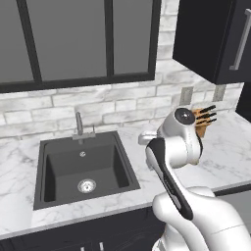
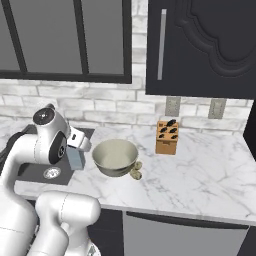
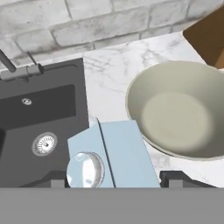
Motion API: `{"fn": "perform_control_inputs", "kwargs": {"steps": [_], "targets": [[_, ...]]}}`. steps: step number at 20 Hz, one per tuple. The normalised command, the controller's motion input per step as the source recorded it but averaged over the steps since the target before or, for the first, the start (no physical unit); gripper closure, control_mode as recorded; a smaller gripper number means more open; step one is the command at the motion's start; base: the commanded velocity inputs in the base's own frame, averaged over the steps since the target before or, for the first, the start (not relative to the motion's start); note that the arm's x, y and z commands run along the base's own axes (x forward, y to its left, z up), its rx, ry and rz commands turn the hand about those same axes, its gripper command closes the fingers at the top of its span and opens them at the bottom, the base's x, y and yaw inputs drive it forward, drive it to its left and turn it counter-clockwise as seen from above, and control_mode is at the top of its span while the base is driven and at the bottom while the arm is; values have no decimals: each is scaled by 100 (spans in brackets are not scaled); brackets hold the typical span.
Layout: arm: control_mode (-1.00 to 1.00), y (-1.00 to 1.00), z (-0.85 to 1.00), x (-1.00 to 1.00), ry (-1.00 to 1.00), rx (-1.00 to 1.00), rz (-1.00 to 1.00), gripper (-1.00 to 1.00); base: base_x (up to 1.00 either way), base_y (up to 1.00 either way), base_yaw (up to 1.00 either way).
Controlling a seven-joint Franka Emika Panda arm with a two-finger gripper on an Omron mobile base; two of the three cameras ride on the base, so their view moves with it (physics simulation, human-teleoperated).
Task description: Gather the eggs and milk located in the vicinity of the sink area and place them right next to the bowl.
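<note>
Right now the milk carton (image 3: 111, 153) sits between the two dark fingertips (image 3: 177, 178) of the gripper (image 3: 113, 180) in the hand view, its pale blue gabled top and round silvery cap facing the camera. The fingers stand partly apart, one on each side of the carton, and appear to clasp it, though the contact itself is hidden along the bottom of that view.

From the right base view, the carton (image 2: 76, 159) shows as a small blue-grey block just under the white hand, at the counter's strip between the sink (image 2: 37, 172) and the bowl (image 2: 115, 157). Whether its base rests on the marble or hangs a little above it cannot be told.

Just beside the carton lies the bowl (image 3: 181, 109), wide and beige-olive with a paler inside, standing on the white marble counter (image 2: 200, 170). In the hand view its rim is near the carton's edge without clearly touching it. Two small speckled eggs (image 2: 136, 170) lie on the counter against the bowl's front right side.

To the other side of the carton is the sink (image 1: 83, 169), a dark grey basin with a round metal drain (image 1: 87, 186) and a slim grey faucet (image 1: 79, 125) at its back edge.

Farther along the counter, a wooden knife block (image 2: 167, 137) with dark handles stands near the brick wall, well apart from the bowl. Black upper cabinets (image 2: 200, 45) hang above it, and a dark-framed window (image 1: 73, 41) sits over the sink.
</note>
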Motion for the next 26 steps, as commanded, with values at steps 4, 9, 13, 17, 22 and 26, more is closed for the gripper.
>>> {"fn": "perform_control_inputs", "kwargs": {"steps": [4, 9, 13, 17, 22, 26], "targets": [[-100, 0, -17, 13, 0, 0, 0, 100, 0, 0, 0], [-100, 0, -15, 11, 0, 0, 0, 100, 0, 0, 0], [-100, 0, -11, 11, 0, 0, 0, 100, 0, 0, 0], [-100, 0, -10, 9, 0, 0, 0, 100, 0, 0, 0], [-100, 0, -14, 7, 0, 0, 0, 100, 0, 0, 0], [-100, 0, -17, 8, 0, 0, 0, 100, 0, 0, 0]]}}
